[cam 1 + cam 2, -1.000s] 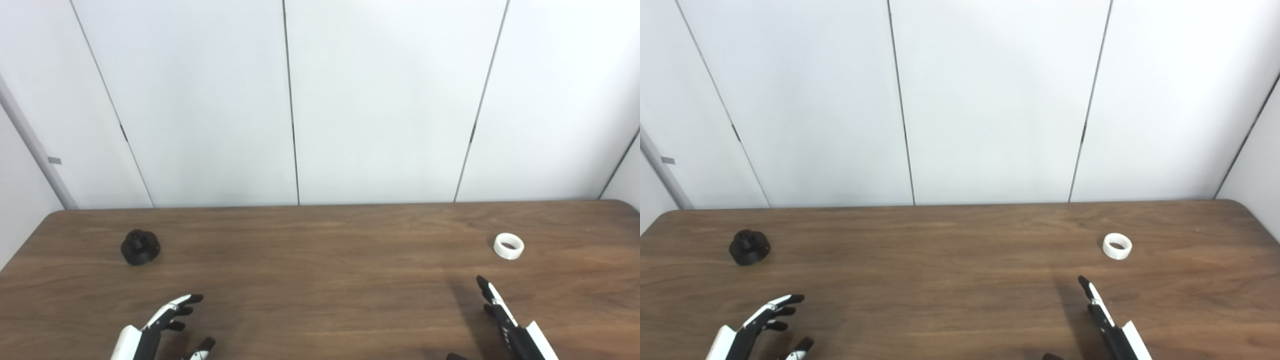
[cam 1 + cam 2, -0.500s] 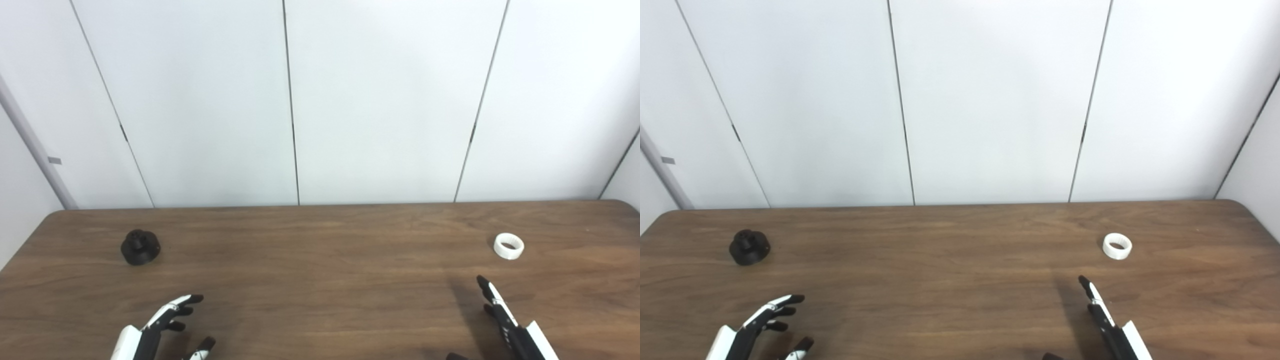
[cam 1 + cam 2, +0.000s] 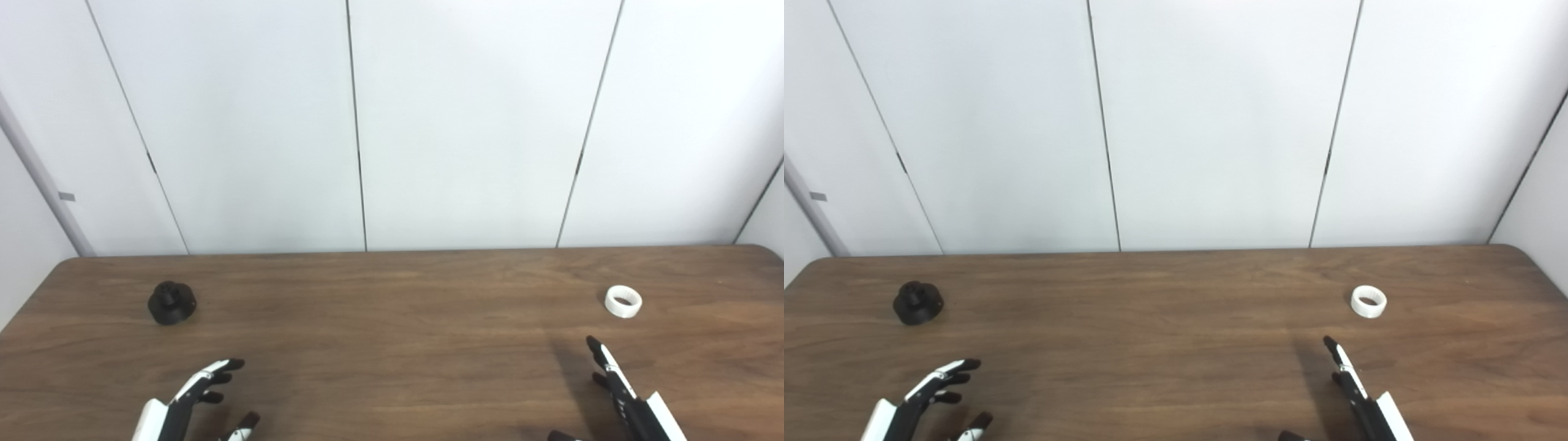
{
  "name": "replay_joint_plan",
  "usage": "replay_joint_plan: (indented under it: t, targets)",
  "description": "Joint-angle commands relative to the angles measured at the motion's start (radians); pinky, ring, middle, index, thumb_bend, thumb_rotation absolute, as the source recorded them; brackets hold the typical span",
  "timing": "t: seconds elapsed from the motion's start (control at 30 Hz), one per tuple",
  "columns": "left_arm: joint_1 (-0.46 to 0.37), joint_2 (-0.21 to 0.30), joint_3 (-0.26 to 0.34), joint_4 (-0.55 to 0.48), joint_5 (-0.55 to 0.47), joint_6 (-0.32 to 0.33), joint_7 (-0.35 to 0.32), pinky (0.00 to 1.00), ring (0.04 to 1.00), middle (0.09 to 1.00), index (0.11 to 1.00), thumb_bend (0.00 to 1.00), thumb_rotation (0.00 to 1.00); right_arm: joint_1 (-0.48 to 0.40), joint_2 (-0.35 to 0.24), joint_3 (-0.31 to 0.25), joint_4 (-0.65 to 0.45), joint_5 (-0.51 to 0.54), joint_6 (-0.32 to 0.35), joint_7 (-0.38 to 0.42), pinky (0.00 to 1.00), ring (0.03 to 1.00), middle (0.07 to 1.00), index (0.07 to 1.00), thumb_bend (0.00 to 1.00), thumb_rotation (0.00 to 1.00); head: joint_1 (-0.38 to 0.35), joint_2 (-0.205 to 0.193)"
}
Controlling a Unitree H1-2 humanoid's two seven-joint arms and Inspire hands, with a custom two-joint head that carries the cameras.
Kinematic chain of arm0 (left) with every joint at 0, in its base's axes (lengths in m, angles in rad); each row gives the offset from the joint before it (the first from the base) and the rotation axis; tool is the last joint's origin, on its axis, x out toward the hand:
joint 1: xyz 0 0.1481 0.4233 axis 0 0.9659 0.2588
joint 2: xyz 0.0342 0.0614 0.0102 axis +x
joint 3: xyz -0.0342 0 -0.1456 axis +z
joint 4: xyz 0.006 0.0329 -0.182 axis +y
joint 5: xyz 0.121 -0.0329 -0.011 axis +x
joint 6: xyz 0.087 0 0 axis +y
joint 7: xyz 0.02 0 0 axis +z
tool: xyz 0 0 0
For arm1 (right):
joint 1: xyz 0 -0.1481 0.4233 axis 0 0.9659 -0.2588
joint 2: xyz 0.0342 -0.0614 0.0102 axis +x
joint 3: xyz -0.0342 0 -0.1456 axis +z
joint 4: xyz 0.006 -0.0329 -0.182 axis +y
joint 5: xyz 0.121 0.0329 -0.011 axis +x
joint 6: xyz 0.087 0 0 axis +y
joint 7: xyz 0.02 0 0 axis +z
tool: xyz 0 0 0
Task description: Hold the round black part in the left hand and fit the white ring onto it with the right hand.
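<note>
The round black part (image 3: pixel 172 302) rests on the brown table (image 3: pixel 392 343) at the far left. Far to the right lies the white ring (image 3: pixel 623 301), flat on the wood. My left hand (image 3: pixel 196 404) hovers at the bottom edge, below and a bit right of the black part, fingers spread and holding nothing. My right hand (image 3: pixel 618 395) comes up at the lower right, fingers stretched out and apart, its tips short of the ring and a little left of it. Both palms are cut off by the picture's edge.
White wall panels (image 3: pixel 367 122) stand right behind the table's far edge. The table's rounded corners show at the back left and back right.
My left hand has slid slightly left and down. The right hand has edged a touch forward. The black part and white ring lie where they were.
</note>
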Motion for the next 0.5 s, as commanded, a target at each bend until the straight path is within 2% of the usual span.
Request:
replay_joint_plan:
  t: [0.0,0.17,0.23,0.27,0.3,0.37,0.47]
  targets:
    - [-0.008,-0.013,0.013,-0.006,-0.012,0.004,0.025,0.66,0.782,0.850,0.787,0.55,0.19,-0.008,-0.006,0.005,0.017,0.001,-0.012,0.006,0.92,0.999,1.000,1.000,0.55,0.29,0.004,-0.002]
    - [-0.064,0.010,0.087,-0.002,-0.016,0.001,0.067,0.66,0.792,0.851,0.785,0.60,0.22,-0.007,-0.009,0.002,0.012,0.010,0.006,0.012,0.93,1.000,1.000,1.000,0.54,0.27,0.036,-0.011]
    - [-0.090,0.018,0.124,-0.001,0.044,0.024,0.110,0.68,0.810,0.846,0.780,0.64,0.24,-0.006,-0.011,0.000,0.010,0.009,0.012,0.014,0.93,1.000,1.000,1.000,0.54,0.27,0.048,-0.012]
    - [-0.102,0.022,0.140,0.001,0.070,0.036,0.129,0.72,0.834,0.840,0.771,0.69,0.30,-0.005,-0.013,0.000,0.011,0.009,0.012,0.014,0.93,1.000,1.000,1.000,0.53,0.27,0.061,-0.014]
    - [-0.116,0.028,0.158,0.000,0.088,0.054,0.145,0.76,0.862,0.844,0.768,0.71,0.32,-0.005,-0.015,-0.001,0.012,0.013,0.009,0.016,0.93,1.000,1.000,1.000,0.53,0.27,0.061,-0.014]
    - [-0.143,0.037,0.192,-0.007,0.107,0.095,0.169,0.92,0.946,0.880,0.764,0.78,0.34,-0.006,-0.017,-0.002,0.018,0.019,0.004,0.017,0.94,1.000,1.000,1.000,0.52,0.25,0.079,-0.021]
    - [-0.190,0.066,0.230,0.015,0.140,0.115,0.221,0.99,0.993,0.913,0.757,0.81,0.32,-0.008,-0.019,-0.003,0.024,0.014,0.002,0.014,0.93,1.000,1.000,1.000,0.51,0.26,0.094,-0.030]
